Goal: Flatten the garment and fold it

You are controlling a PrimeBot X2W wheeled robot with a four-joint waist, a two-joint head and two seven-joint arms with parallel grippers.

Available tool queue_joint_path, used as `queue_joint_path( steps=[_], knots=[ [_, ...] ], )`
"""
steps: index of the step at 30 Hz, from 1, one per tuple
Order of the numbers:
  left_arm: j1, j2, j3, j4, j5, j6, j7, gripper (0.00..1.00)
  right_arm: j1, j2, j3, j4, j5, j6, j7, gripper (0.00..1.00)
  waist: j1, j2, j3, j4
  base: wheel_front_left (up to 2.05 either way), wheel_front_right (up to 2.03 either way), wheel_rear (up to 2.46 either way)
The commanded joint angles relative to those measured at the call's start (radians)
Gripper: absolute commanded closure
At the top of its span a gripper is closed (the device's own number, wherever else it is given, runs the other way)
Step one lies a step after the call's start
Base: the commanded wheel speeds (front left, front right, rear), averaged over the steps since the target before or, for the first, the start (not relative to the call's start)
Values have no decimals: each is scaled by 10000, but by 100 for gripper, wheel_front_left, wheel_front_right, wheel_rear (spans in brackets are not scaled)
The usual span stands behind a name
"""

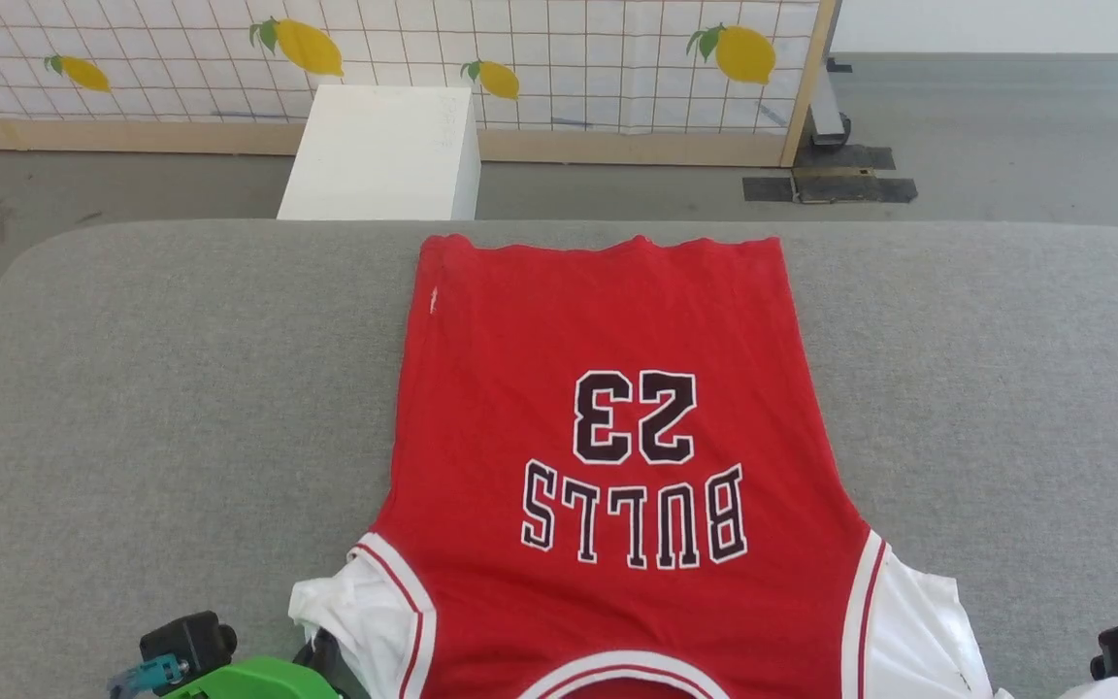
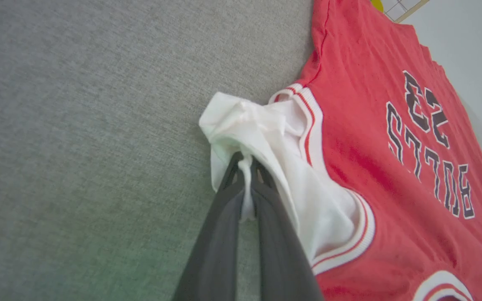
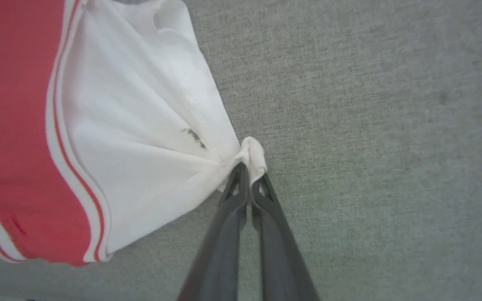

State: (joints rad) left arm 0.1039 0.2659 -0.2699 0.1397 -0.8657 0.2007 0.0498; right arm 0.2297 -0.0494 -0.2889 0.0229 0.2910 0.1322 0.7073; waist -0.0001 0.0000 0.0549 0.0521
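Observation:
The garment [image 1: 608,408], a red jersey with black white-outlined lettering, lies spread flat on the grey table [image 1: 132,388], hem at the far side and shoulders toward me. My left gripper [image 2: 246,162] is shut on a bunched white fold of the garment [image 2: 349,138] at its left shoulder. My right gripper [image 3: 247,169] is shut on a pinched white corner of the garment [image 3: 132,125] at the right shoulder, with the cloth pulled taut toward its fingertips. In the head view the wrists sit at the lower left and lower right corners.
A white box [image 1: 384,150] stands on the floor beyond the table's far edge, in front of a lemon-print screen [image 1: 520,58] with a wooden frame. Bare grey table surface lies to both sides of the garment.

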Motion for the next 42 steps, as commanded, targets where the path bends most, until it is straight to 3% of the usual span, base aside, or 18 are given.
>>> queue_joint_path(
  steps=[1, 2, 4, 5, 6, 13, 23, 31, 32, 35, 42],
  knots=[
    [160, 0, 28, -60, -84, 49, -62, 100, 97, -11, 54, 195, 124, -15, -119, 100, 1, 0, 29, -21, 0, 0, 0],
    [162, 0, 13, -82, -84, 33, -66, 100, 63, -11, 104, 293, 177, -15, -258, 100, 1, 0, 44, -30, 0, 0, 0],
    [155, 1, -15, -140, -84, -14, -80, 100, -9, -10, 170, 407, 275, -15, -529, 78, 1, 0, 63, -36, 0, 0, 0],
    [147, 7, -29, -191, -91, -48, -80, 100, -56, -10, 275, 444, 357, -15, -671, 14, 1, 0, 72, -33, 0, 0, 0],
    [145, 19, -42, -229, -89, -66, -72, 100, -92, -10, 320, 431, 426, -15, -777, 0, 1, 0, 76, -34, 0, 0, 0],
    [105, 65, -92, -525, -73, -134, -92, 100, -621, -10, 468, -168, 643, -15, -2097, 0, 1, 0, 144, 94, 0, 0, 0],
    [-65, 15, -275, -719, 37, -159, -119, 100, -2744, -9, 951, -646, -593, -15, -4837, 0, 1, 0, 392, 483, 0, 0, 0],
    [-592, 129, -594, -1027, 573, 18, -57, 100, -6215, -457, 1054, 2043, -1673, -15, -5952, 0, 1, 0, 1190, 1101, 0, 0, 0],
    [-761, 86, -647, -1127, 626, 19, -61, 100, -7115, -659, 989, 2967, -1813, -15, -5869, 0, 1, 0, 1463, 1312, 0, 0, 0],
    [-985, 26, -727, -1237, 708, 3, -98, 100, -8495, -923, 827, 4220, -2176, -15, -5621, 0, 1, 0, 1966, 1633, 0, 0, 0],
    [-1463, -333, -1012, -1319, 766, -203, -273, 100, -10798, -1470, 346, 6308, -3045, -15, -4450, 0, 1, 0, 3070, 2365, 0, 0, 0]
  ],
)
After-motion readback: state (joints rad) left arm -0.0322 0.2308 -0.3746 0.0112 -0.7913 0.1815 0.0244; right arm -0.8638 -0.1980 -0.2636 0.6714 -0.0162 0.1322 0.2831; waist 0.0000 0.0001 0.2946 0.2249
